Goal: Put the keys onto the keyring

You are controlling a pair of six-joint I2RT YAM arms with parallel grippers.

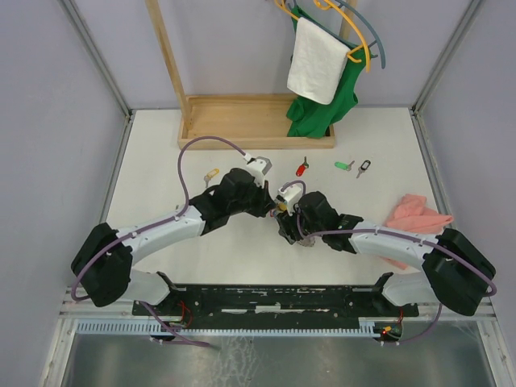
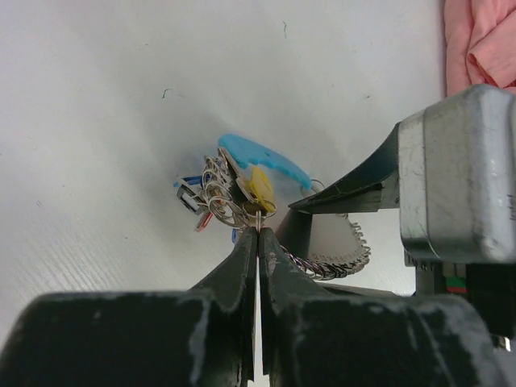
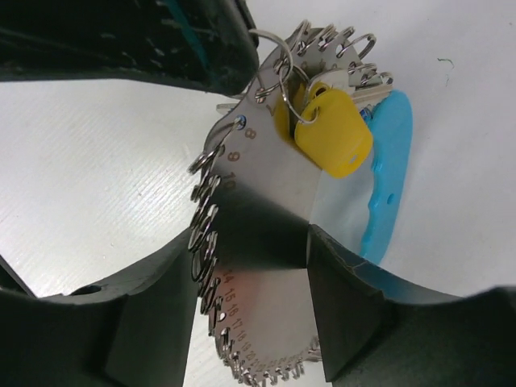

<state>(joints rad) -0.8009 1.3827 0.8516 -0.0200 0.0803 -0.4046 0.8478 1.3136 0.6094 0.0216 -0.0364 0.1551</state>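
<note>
Now threading, we judge.
Right fingers (image 3: 137, 322) grip the keyring (image 3: 258, 234), left fingers (image 2: 234, 270) pinch the yellow-tagged key (image 3: 332, 133); next it needs easing on.

Silver keyring (image 3: 258, 234), yellow tag (image 3: 332, 133), light-blue tube (image 3: 387, 169), red-tagged key (image 1: 302, 169), pink cloth (image 1: 415, 216)

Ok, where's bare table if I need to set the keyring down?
Free: near middle, between left arm and right arm; far left, between yellow key and wall. Crowded: keyring at centre, loose keys before the wooden rack, pink cloth at right.
</note>
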